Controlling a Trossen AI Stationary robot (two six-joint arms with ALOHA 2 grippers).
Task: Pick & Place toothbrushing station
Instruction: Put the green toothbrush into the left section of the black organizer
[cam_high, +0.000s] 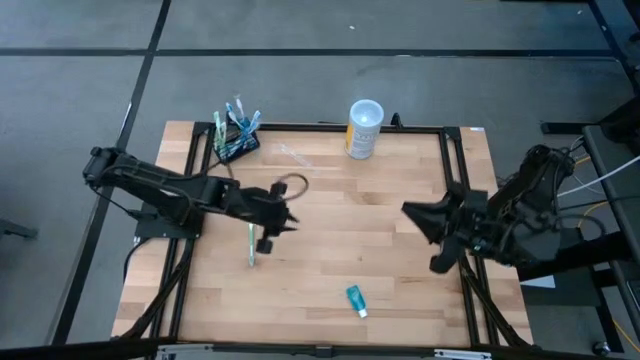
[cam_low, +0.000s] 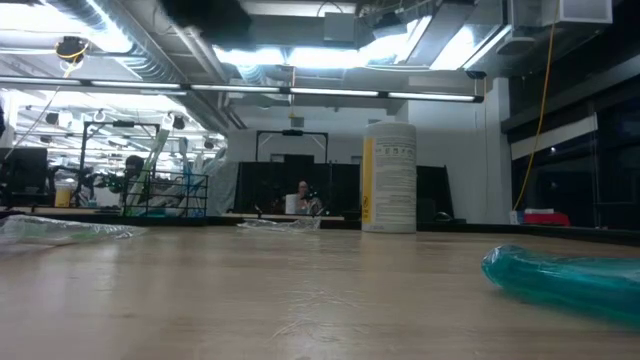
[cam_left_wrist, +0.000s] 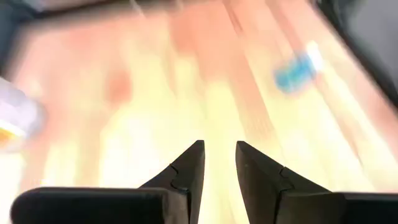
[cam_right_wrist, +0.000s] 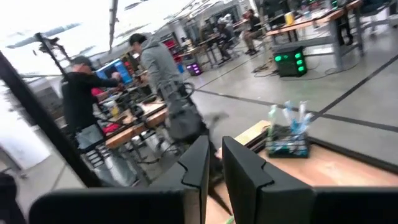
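The toothbrushing station (cam_high: 237, 142), a small black block with several toothbrushes standing in it, rests on its base at the table's far left corner; it also shows in the right wrist view (cam_right_wrist: 287, 144). My left gripper (cam_high: 290, 222) hovers over the table's middle left, fingers a little apart with nothing between them (cam_left_wrist: 219, 152). A green toothbrush (cam_high: 251, 245) lies flat on the wood just nearside of it. My right gripper (cam_high: 408, 212) is raised at the right side, pointing level toward the left, fingers narrowly apart and empty (cam_right_wrist: 216, 149).
A white-and-yellow cup (cam_high: 364, 128) stands upright at the far middle. A teal tube (cam_high: 356, 300) lies near the front edge, close to the low camera (cam_low: 560, 275). A clear wrapper (cam_high: 291, 155) lies near the station. People work in the room beyond (cam_right_wrist: 158, 68).
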